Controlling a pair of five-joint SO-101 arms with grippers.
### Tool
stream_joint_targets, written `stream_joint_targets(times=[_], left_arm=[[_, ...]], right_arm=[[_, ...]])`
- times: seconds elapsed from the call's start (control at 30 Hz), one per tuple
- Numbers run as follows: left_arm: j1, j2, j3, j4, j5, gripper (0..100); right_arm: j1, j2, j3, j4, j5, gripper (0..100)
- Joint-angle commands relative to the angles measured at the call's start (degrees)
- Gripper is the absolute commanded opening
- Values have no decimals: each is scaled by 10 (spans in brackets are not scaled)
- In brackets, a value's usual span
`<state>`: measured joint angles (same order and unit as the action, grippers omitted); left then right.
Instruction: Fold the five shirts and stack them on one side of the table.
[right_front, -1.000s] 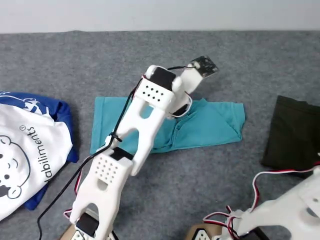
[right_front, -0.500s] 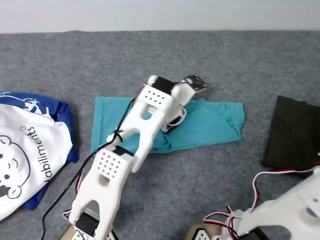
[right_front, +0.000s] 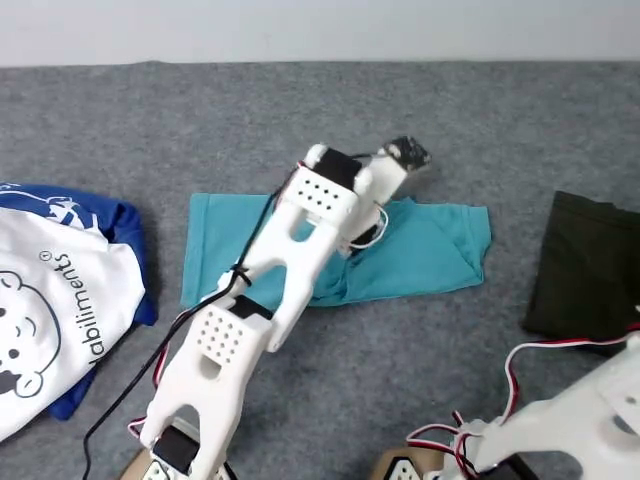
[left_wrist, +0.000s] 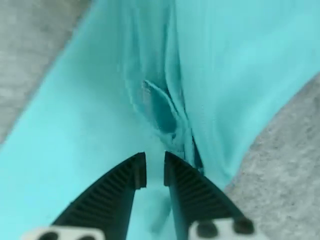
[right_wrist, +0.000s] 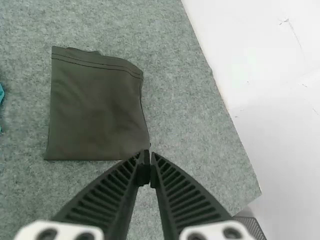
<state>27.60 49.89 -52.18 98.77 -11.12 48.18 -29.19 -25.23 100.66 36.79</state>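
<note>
You have a teal shirt (right_front: 430, 250) of soft, matt cloth, creased into ridges, lying on a table cover (right_front: 150, 130) of rough grey felt. The left arm (right_front: 300, 250) is smooth white plastic. The left gripper (left_wrist: 152, 167) has fingers (left_wrist: 112, 192) of black ribbed plastic. The dark shirt (right_wrist: 92, 115) is matt, flat-pressed cloth.

arm (right_front: 300, 250) over teal shirt (right_front: 430, 250), open mat (right_front: 300, 120) beyond
</note>
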Motion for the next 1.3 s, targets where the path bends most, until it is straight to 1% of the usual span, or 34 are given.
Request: stream_joint_targets(times=[0.0,0.1,0.17,0.3,0.4,0.5,0.6,0.7,0.8,0.97,1.1,1.27], left_arm=[[-17,-82,-21,18,16,65],[-48,-120,-19,18,47,65],[-82,-146,6,18,71,65],[-175,-201,114,18,126,66],[-255,-225,189,17,142,74],[-323,-229,231,17,142,146],[-368,-229,247,15,135,212],[-382,-228,258,2,86,215],[-382,-225,281,-29,65,216],[-385,-172,284,-53,64,217],[-406,-116,255,-53,65,217],[-403,-62,211,-48,65,217]], right_arm=[[3,-12,-29,23,3,10],[3,-12,-29,23,3,10],[3,-12,-29,23,3,10],[3,-12,-29,23,3,10],[3,-12,-12,23,3,10],[2,-13,23,23,3,10],[2,-22,37,23,2,12],[-11,-36,37,22,2,14],[-34,-47,44,22,2,14],[-47,-77,78,22,2,14],[-46,-111,120,22,4,14],[-47,-145,161,22,5,14]])
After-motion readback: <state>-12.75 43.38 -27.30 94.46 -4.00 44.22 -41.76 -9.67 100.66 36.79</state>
